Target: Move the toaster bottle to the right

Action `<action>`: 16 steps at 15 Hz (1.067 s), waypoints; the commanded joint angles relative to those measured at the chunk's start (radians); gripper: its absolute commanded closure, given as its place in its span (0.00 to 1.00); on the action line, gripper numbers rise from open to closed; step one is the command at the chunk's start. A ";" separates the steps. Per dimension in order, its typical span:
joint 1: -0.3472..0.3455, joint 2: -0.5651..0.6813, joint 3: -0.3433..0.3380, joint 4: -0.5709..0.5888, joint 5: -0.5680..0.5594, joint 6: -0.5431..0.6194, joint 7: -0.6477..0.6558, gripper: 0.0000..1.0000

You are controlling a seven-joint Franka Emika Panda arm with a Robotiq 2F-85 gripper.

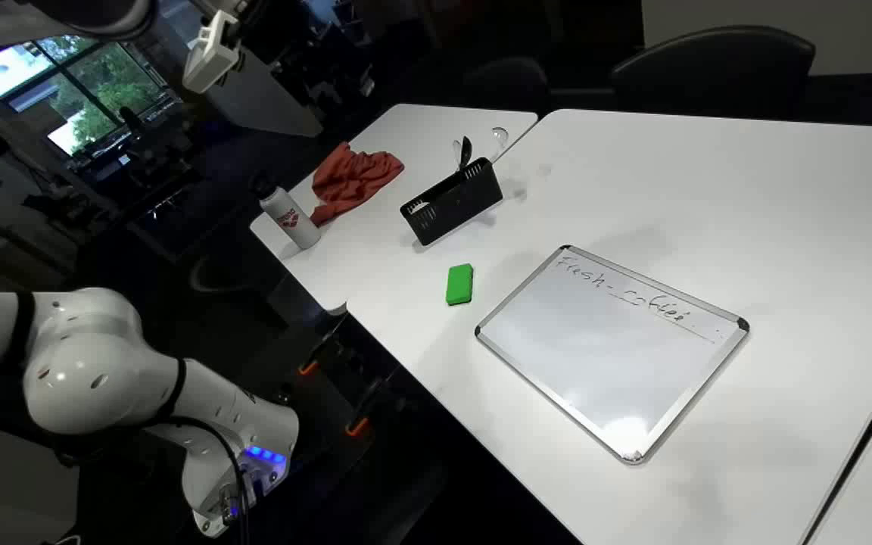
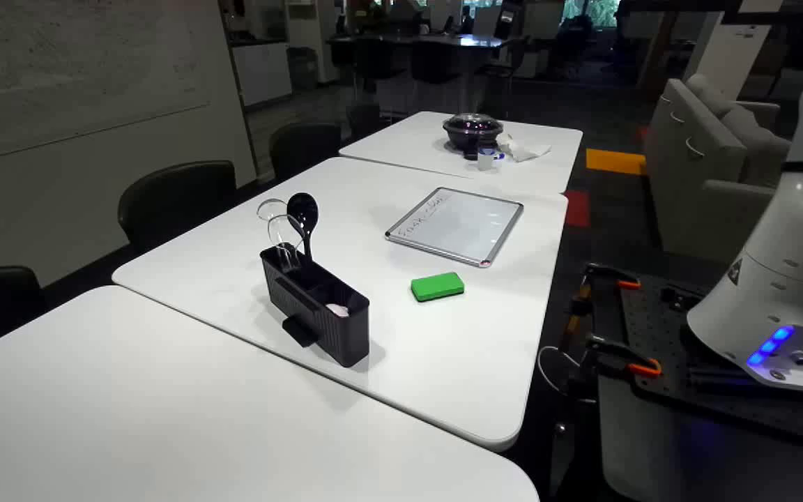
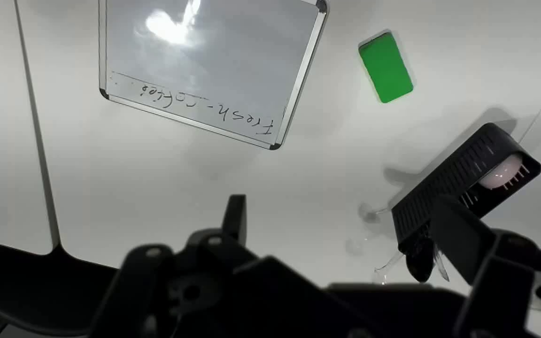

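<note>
A white bottle point(image 1: 291, 219) with a dark cap and red print stands near the table's edge in an exterior view; it is out of view elsewhere. No toaster shows. My gripper point(image 3: 341, 206) is open and empty above the table in the wrist view, its two fingers wide apart. The right finger overlaps a black caddy point(image 3: 432, 188) in the picture, but the gripper looks well above it. The caddy also shows in both exterior views point(image 1: 455, 203) point(image 2: 318, 307), holding a black spoon point(image 2: 304, 213) and clear utensils.
A red cloth point(image 1: 353, 178) lies beside the bottle. A green eraser point(image 1: 459, 284) and a framed whiteboard point(image 1: 610, 356) with handwriting lie on the white table point(image 1: 746, 204). A dark bowl with a clear lid point(image 2: 472, 129) stands on the far table. Black chairs point(image 2: 182, 195) line one side.
</note>
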 commanded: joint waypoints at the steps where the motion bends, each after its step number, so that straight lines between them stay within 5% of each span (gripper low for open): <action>1: -0.007 0.001 0.006 0.002 0.004 -0.001 -0.003 0.00; 11: 0.016 0.051 -0.001 -0.010 0.011 0.018 -0.049 0.00; 16: 0.072 0.243 -0.007 -0.137 0.040 0.217 -0.207 0.00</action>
